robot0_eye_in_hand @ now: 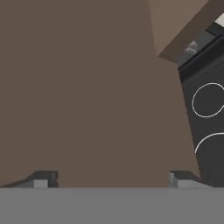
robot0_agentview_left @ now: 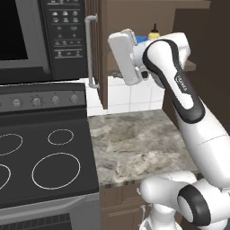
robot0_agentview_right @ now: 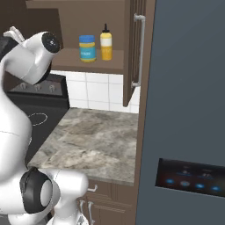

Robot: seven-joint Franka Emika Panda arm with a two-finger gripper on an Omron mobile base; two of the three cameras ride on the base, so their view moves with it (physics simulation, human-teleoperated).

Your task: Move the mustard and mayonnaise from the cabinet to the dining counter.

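Cabinet (robot0_agentview_right: 94, 61) open, doors swung aside, silver bar handles showing. Mustard (robot0_agentview_right: 106, 43) and mayonnaise (robot0_agentview_right: 87, 48) upright on cabinet shelf, just beside each other, mustard nearer right door. Marble desk (robot0_agentview_right: 92, 140) below, white tile backsplash (robot0_agentview_right: 99, 92) behind. Black stove (robot0_agentview_left: 40, 157) left of desk, microwave (robot0_agentview_left: 42, 36) above. End effector (robot0_eye_in_hand: 109, 179) fingers spread, nothing between, facing brown panel.

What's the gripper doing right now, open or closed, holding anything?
Gripper: open, fingertips spread wide, nothing between them, facing a brown cabinet panel.
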